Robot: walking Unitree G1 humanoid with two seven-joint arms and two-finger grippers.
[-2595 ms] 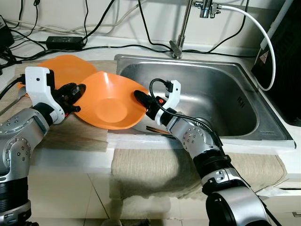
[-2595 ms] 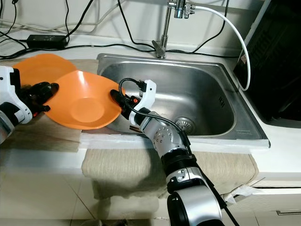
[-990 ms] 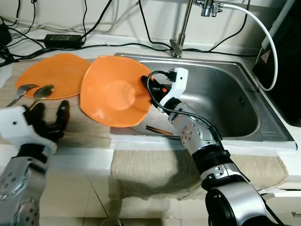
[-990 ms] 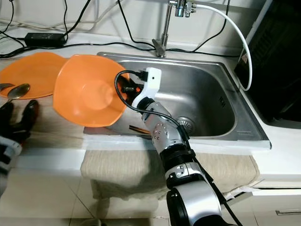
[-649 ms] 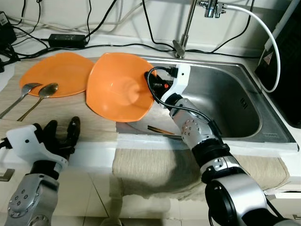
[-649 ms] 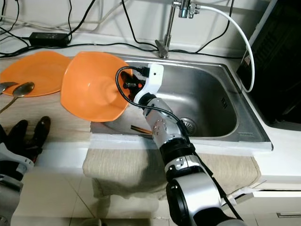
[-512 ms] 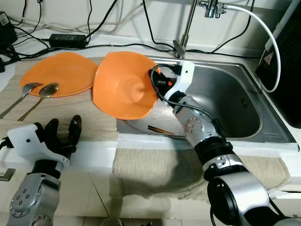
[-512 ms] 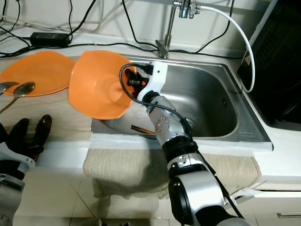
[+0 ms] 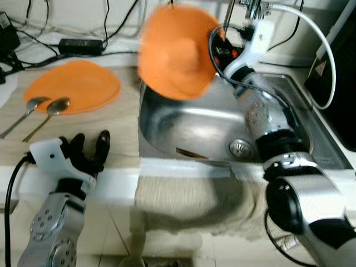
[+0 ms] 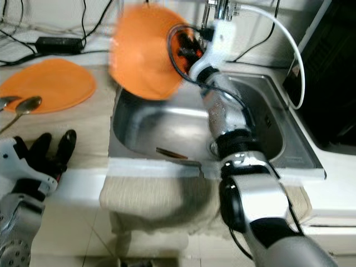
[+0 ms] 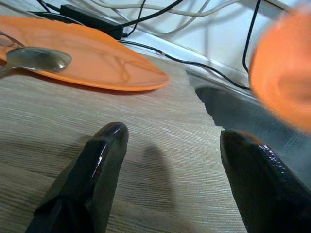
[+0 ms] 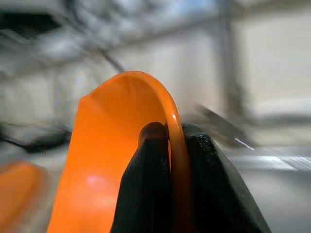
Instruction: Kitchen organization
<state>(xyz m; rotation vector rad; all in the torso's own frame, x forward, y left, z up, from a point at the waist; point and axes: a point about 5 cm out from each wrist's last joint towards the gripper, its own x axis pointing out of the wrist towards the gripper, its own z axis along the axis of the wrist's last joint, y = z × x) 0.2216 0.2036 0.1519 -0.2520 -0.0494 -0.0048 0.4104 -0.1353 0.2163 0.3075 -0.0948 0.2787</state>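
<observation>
Right end effector [image 12: 170, 160] has swung the bowl [image 9: 177, 53] up, now high over the sink [image 9: 189, 125], clamped on its rim only. Motion blur: fast swing could slip it. Left end effector [image 11: 170, 160] open, idle over table [image 11: 73, 141].

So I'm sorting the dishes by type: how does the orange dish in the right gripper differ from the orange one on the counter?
The held orange bowl is deep and curved; the orange plate is shallow and nearly flat. The bowl is up in the air, tipped on edge above the sink, its rim pinched by the right gripper; the plate lies flat on the counter, with nothing gripping it. The bowl is blurred, the plate sharp. Both are the same plain orange.
</observation>
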